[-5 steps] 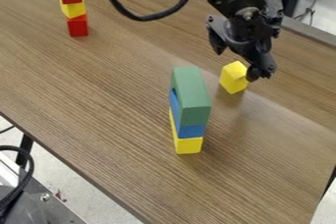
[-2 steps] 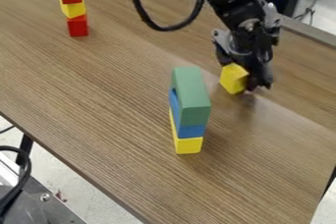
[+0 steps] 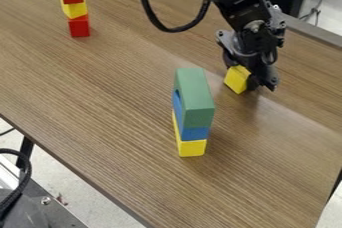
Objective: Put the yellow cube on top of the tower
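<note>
The pincer point(image 3: 244, 77) has come down to the yellow cube point(image 3: 236, 80), right of and behind the green-topped tower point(image 3: 194, 111). It is grasping it. The cube is smooth, about as long as it is wide, and one corner points to the front. Under the tower, the worktop point(image 3: 113, 92) has wood stripes. The tower has three blocks: green, blue, yellow. Far behind it, to the left, three blocks make a red-and-yellow stack point(image 3: 77, 9).
</note>
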